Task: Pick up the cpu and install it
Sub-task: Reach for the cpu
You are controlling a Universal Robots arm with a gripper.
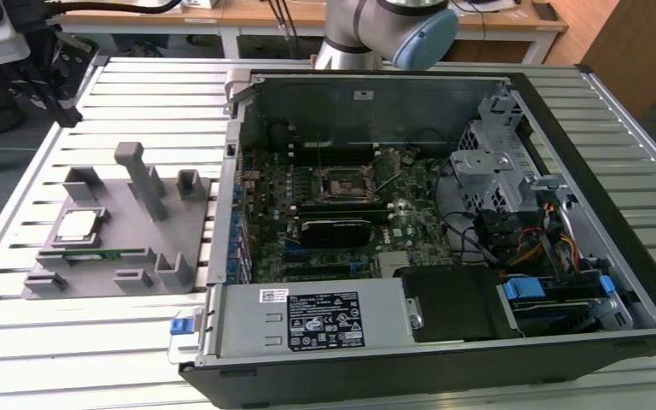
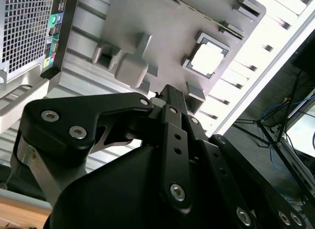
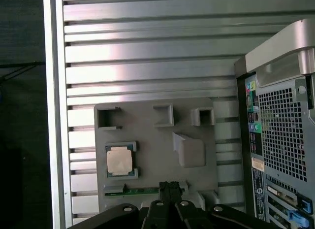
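1. The cpu (image 1: 78,225) is flat, silver face up, seated in its recess on the grey fixture (image 1: 117,235), out on the slatted table (image 1: 112,94). On the exterior view's dial it lies at nine o'clock of the open computer case (image 1: 374,85), well apart from the socket (image 1: 345,184).
2. The memory stick (image 1: 98,254) lies just beside the chip at six o'clock. The tall post (image 1: 146,184) stands at two o'clock.
3. The claw (image 3: 170,185) has its fingers pressed together with nothing pinched. It hangs clear above the fixture in both wrist views.
4. Chip and claw are apart, with no contact. In the first wrist view the tips overlie the fixture's memory-stick edge, so the claw's line likely falls around four o'clock of the chip on the same dial (a judgement; height skews it).
5. Risks, as judged:
   - That offset could bring the tips down on the stick rather than the chip.
   - A thin, low-seated chip could slip or tilt in a shallow pinch.
   - A crooked set-down could harm the socket contacts.
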